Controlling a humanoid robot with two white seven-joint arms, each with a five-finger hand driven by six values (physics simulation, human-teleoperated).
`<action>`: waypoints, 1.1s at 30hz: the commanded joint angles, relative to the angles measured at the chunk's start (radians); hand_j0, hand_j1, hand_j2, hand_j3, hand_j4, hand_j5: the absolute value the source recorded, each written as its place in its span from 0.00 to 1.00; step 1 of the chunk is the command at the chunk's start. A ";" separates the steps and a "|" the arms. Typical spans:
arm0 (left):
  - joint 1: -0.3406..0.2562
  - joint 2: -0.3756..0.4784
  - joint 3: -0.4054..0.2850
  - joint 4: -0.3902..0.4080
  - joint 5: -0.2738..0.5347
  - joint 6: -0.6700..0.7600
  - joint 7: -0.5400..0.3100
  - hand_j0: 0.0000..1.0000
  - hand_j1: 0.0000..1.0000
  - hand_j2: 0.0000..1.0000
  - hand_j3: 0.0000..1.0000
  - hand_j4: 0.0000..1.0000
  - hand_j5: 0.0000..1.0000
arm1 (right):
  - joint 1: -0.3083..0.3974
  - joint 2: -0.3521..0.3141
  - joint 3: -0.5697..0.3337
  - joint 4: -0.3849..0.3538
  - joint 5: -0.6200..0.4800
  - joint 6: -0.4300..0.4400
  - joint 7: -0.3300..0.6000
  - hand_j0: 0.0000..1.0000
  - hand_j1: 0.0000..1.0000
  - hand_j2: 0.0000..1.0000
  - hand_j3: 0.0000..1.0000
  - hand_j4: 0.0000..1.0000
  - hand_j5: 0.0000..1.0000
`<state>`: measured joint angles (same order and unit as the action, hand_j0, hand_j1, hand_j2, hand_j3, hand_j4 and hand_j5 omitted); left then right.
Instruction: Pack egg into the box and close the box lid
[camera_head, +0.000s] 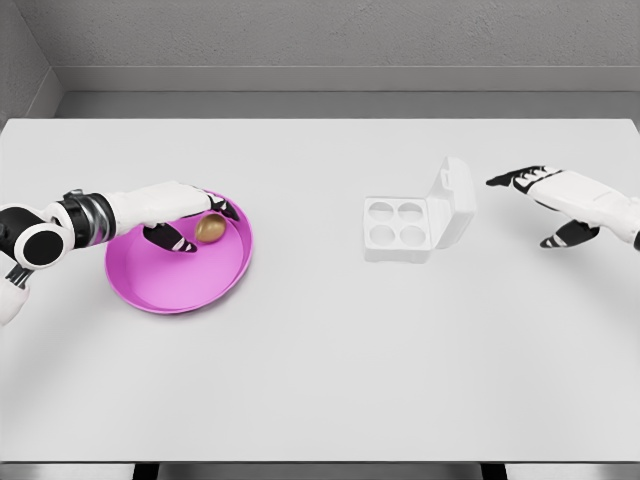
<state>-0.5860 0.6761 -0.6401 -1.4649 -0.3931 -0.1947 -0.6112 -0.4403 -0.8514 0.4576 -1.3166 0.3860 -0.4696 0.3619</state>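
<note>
A brown egg (209, 230) lies in the upper right part of a pink plate (180, 290) at the table's left. My left hand (196, 226) reaches over the plate from the left, fingers above the egg and thumb below it, still open around it. A white egg box (398, 228) with four empty cups stands right of centre. Its lid (455, 203) is raised upright on the right side. My right hand (540, 210) hovers open to the right of the lid, apart from it.
The white table (320, 370) stretches wide in front of the plate and box. A grey wall runs along its far edge.
</note>
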 joint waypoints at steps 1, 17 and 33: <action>0.000 0.000 0.000 0.003 0.002 0.000 0.000 0.78 0.78 0.78 0.78 0.78 0.78 | 0.000 -0.002 0.000 -0.001 -0.006 0.000 0.020 1.00 1.00 1.00 1.00 1.00 1.00; -0.002 -0.013 0.000 0.020 -0.013 0.001 0.000 0.77 0.77 0.77 0.77 0.77 0.77 | 0.002 -0.003 0.000 -0.016 -0.010 -0.007 0.020 1.00 1.00 1.00 1.00 1.00 1.00; -0.002 -0.027 0.000 0.026 -0.019 0.006 0.000 0.70 0.70 0.70 0.70 0.70 0.70 | 0.000 -0.003 0.000 -0.016 -0.010 -0.007 0.020 1.00 1.00 1.00 1.00 1.00 1.00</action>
<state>-0.5875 0.6511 -0.6401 -1.4388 -0.4149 -0.1895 -0.6111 -0.4402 -0.8532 0.4576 -1.3327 0.3809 -0.4786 0.3824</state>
